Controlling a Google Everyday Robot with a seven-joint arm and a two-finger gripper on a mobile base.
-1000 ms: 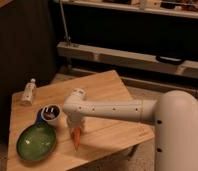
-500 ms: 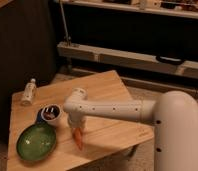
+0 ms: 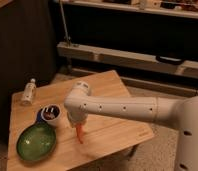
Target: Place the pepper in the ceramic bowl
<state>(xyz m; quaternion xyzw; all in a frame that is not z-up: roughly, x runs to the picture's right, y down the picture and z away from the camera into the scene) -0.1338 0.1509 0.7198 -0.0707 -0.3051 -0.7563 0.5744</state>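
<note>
The orange-red pepper (image 3: 80, 134) hangs tip down from my gripper (image 3: 75, 124), which is shut on its top end. It is just above the wooden table (image 3: 112, 135), right of the green ceramic bowl (image 3: 38, 142). The bowl sits near the table's front left corner and holds nothing. My white arm reaches in from the right and hides most of the gripper.
A small white cup (image 3: 53, 114) with dark contents stands just left of the gripper, behind the bowl. A small bottle (image 3: 28, 91) lies at the table's back left. Metal shelving and a dark wall stand behind the table.
The pepper and gripper have risen near the bowl's right side. The bowl, cup and bottle have not moved.
</note>
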